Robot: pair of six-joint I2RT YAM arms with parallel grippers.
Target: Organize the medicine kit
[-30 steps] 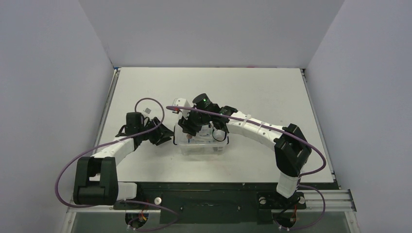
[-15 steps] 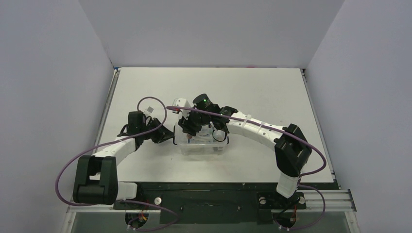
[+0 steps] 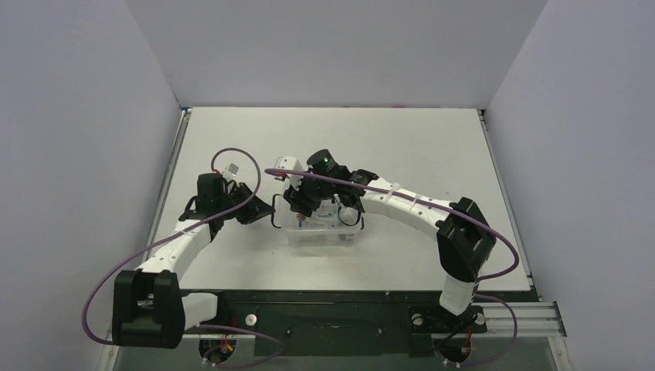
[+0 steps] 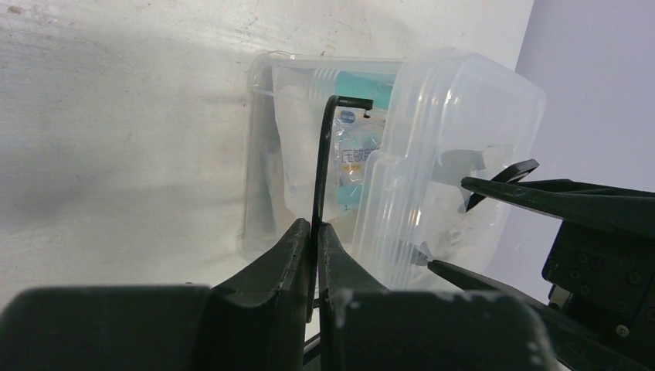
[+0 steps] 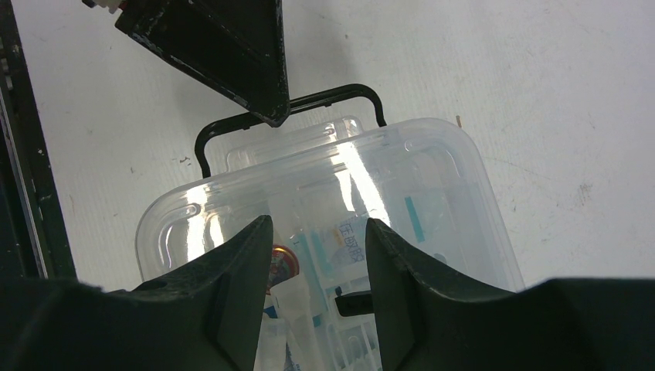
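Observation:
The medicine kit (image 3: 320, 230) is a clear box in the middle of the table, holding teal-and-white packets and a small red round tin (image 5: 283, 261). My left gripper (image 3: 265, 210) is at its left end, shut on the kit's thin black wire side clip (image 4: 321, 162), which stands swung out from the box (image 4: 444, 147). The right wrist view shows the same clip (image 5: 297, 104) pinched by the left fingers (image 5: 232, 54). My right gripper (image 5: 318, 228) hangs open just above the kit's clear top (image 5: 417, 166), jaws spread and holding nothing. A small black part (image 5: 351, 303) shows between them.
A small white object (image 3: 288, 165) lies at the kit's right end. The white table (image 3: 402, 139) is walled in on three sides. A dark rail (image 5: 19, 154) runs along the table's near edge.
My left wrist has shifted slightly up and back, its cable loop swinging with it, and the black clip now shows swung out at the kit's left end. The right arm has not moved.

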